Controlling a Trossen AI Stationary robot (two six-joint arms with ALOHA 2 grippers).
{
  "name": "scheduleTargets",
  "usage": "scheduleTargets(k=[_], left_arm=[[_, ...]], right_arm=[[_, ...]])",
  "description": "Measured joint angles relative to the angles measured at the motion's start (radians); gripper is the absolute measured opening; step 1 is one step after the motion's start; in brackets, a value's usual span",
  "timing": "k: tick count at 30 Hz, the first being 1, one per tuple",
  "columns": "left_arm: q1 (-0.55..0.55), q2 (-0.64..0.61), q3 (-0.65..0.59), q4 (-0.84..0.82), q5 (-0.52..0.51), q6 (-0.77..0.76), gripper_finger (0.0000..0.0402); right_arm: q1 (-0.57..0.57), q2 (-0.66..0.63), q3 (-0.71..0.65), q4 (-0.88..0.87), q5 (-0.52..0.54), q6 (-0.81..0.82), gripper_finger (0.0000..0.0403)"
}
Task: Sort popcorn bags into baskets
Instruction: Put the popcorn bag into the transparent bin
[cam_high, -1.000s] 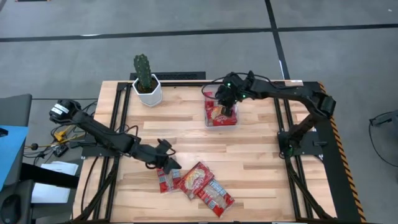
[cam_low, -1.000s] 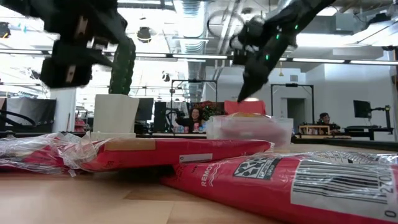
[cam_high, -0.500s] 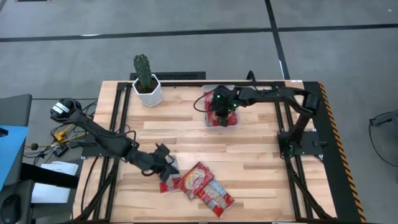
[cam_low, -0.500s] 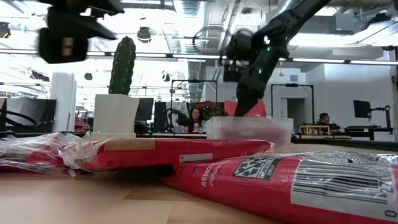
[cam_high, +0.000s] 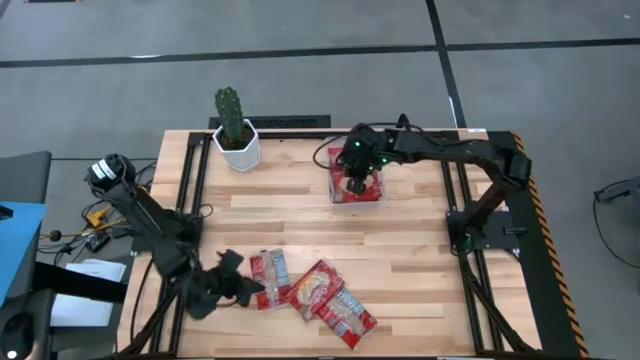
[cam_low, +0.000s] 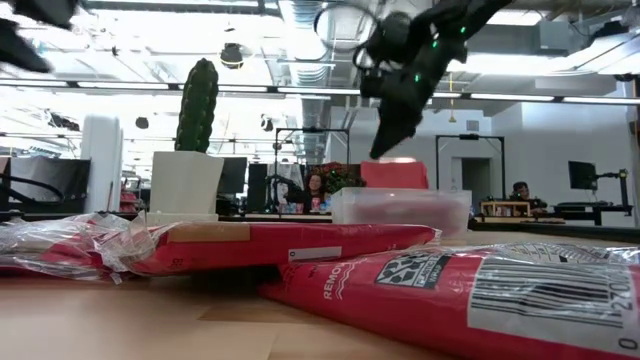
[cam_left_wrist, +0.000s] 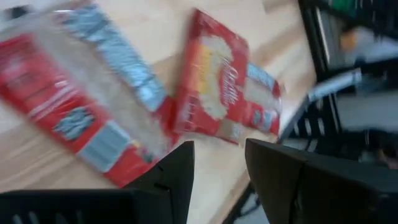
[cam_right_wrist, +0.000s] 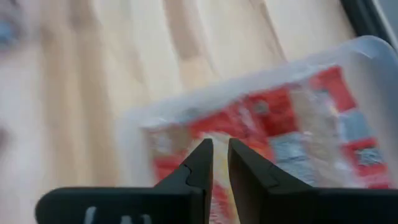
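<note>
Three red popcorn bags (cam_high: 270, 280), (cam_high: 312, 288), (cam_high: 345, 312) lie flat on the wooden table near its front edge. They fill the foreground of the low view (cam_low: 290, 245). My left gripper (cam_high: 245, 285) hangs open just left of them, fingers toward them with nothing between (cam_left_wrist: 219, 146). The clear basket (cam_high: 333, 190) stands at the far middle with red bags (cam_right_wrist: 298, 124) inside. My right gripper (cam_low: 383, 152) hovers over the basket, its fingers a narrow gap apart and holding nothing.
A cactus in a white pot (cam_high: 235, 145) stands at the far left of the table. Black frame rails run along the left and right edges (cam_high: 455, 200). Bare wood lies between the basket and the loose bags.
My left gripper has swung from over the leftmost loose bag toward the table's near left corner, turning as it went, and now points back at the bags. My right gripper dipped into the basket and has risen above its rim again.
</note>
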Motion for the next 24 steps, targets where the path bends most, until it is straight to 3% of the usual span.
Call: scheduleTargets(k=[2, 6, 13, 19, 24], left_arm=[[-0.054, 0.028, 0.000, -0.045, -0.081, -0.124, 0.0132], [-0.100, 0.141, 0.000, -0.077, -0.107, -0.345, 0.0132], [-0.120, 0.356, 0.000, 0.065, -0.152, -0.619, 0.0133], [-0.093, 0.398, 0.000, 0.049, -0.174, -0.623, 0.0160], [-0.065, 0.351, 0.000, -0.030, -0.113, -0.613, 0.0181]], right_arm=[[0.027, -0.029, 0.001, 0.005, -0.029, 0.080, 0.0074], [0.117, -0.049, -0.023, 0.024, -0.053, 0.267, 0.0074], [0.291, 0.033, -0.030, 0.150, -0.057, 0.524, 0.0087], [0.370, 0.135, -0.030, 0.328, -0.060, 0.719, 0.0164], [0.397, 0.232, -0.031, 0.418, -0.061, 0.826, 0.0246]])
